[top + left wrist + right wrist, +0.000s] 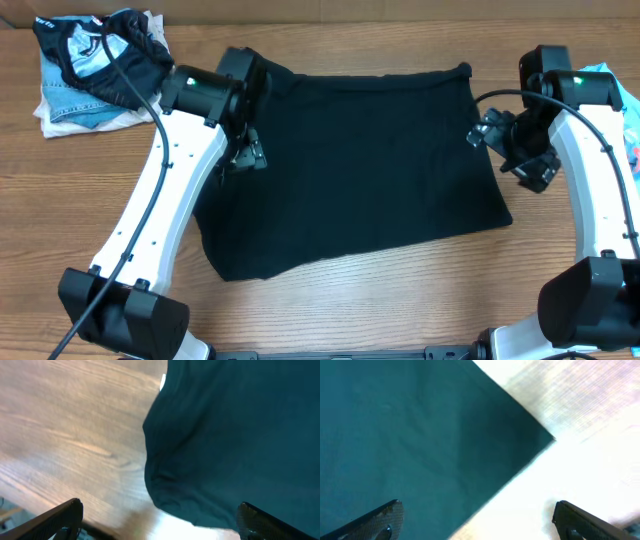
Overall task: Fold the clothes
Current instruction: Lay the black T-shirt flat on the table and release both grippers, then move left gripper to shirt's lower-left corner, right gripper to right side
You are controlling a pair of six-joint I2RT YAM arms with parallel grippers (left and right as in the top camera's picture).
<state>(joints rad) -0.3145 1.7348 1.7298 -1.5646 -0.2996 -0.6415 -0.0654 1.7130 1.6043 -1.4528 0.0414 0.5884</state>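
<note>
- black T-shirt (360,170): lies spread mostly flat on the bench (350,310), mid-bench, betw. both arms. Roughly rectangular outline, lower edge slanted.
- No clean fold visible from overhead. Sleeves hard to make out, black on black, so can't tell if any are tucked in.
- left hand (246,155): released, fingers wide apart, nothing in it. It hovers over the shirt's left edge. Left wrist cam shows a rumpled hem there and the white neck label (162,381) peeking out at the top.
- right hand (530,168): also released and empty, just beside the shirt's right edge. Right wrist cam shows a crisp shirt corner below it, w/ bare bench beyond.
- crumpled pile of other clothes (95,65): far-left corner, well apart from the shirt. Black/pale-blue patterned piece on top, denim and white under it, all unfolded.
- Progress, my read: early. The shirt looks laid out and ready, but folding proper isn't done.
- Left to do: fold the shirt, then the whole pile, approx. everything.
</note>
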